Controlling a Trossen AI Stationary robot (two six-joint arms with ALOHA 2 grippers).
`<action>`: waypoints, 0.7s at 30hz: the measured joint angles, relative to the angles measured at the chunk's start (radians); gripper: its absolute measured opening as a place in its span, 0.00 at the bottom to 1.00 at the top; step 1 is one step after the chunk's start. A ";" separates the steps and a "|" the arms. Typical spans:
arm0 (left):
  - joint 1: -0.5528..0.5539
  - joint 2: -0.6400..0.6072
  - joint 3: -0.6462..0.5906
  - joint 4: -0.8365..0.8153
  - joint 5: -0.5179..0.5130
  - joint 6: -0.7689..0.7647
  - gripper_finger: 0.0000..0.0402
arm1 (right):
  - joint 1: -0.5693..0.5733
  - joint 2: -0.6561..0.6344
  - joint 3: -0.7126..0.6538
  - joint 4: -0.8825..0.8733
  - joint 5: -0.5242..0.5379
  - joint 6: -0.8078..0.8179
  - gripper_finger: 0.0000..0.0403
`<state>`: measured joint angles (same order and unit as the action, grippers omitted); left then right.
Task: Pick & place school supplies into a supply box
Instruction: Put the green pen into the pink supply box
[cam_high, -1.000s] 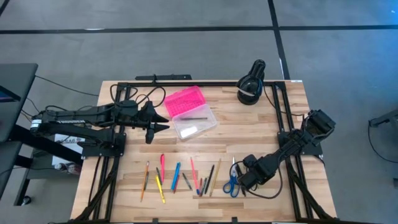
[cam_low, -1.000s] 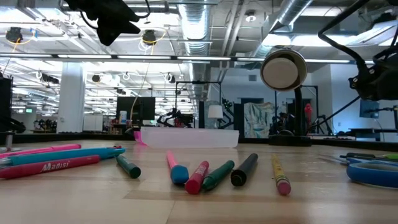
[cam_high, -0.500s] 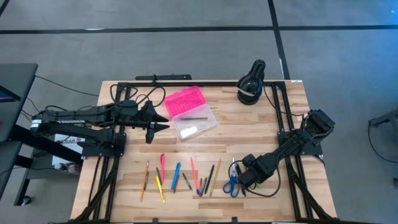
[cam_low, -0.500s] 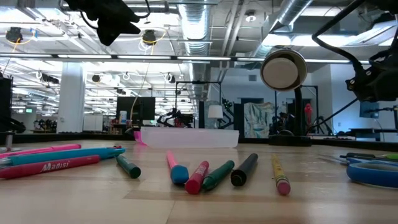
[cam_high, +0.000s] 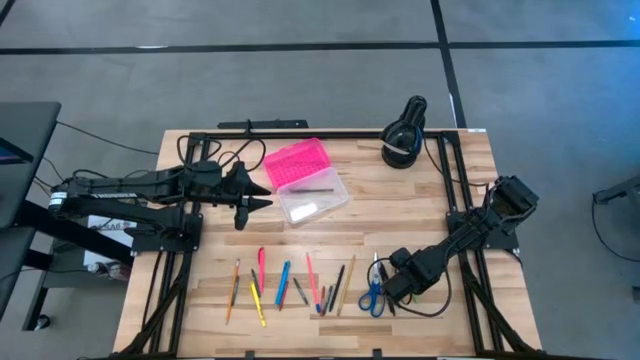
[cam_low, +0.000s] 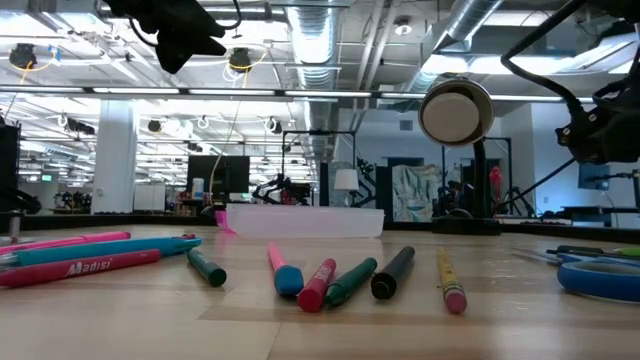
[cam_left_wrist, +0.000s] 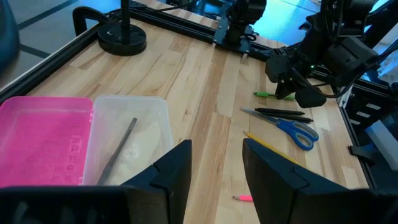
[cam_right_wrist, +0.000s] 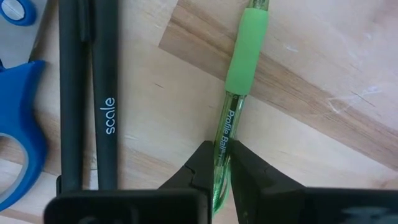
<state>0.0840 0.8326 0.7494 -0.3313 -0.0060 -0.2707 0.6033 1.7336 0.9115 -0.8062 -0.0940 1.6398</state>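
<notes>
- Beside the supply box (cam_high: 305, 182), the left gripper (cam_high: 262, 199) hovers with fingers spread, holding nothing.
- Between both grippers lie the pencils and pens (cam_high: 290, 284).
- The right gripper (cam_right_wrist: 222, 167) pinches a green pen (cam_right_wrist: 242, 74), with scissors (cam_high: 374, 287) just beside.

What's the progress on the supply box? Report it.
Done: one dark pencil lies in the open supply box. In hand: the right gripper is shut on a green pen by the blue-handled scissors. Left: the row of pens and pencils. The left gripper waits open beside the box.
</notes>
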 joint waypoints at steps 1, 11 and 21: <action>0.000 0.000 0.000 0.000 0.000 0.000 0.34 | 0.000 0.000 0.000 0.000 0.000 0.000 0.05; 0.000 0.000 0.000 0.000 -0.001 0.001 0.34 | -0.001 -0.001 0.000 0.000 -0.003 0.001 0.05; 0.000 0.000 0.000 0.000 -0.004 0.014 0.34 | -0.007 -0.095 -0.005 -0.051 0.089 0.035 0.05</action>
<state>0.0841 0.8326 0.7494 -0.3313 -0.0100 -0.2562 0.5964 1.6383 0.9070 -0.8572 -0.0046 1.6748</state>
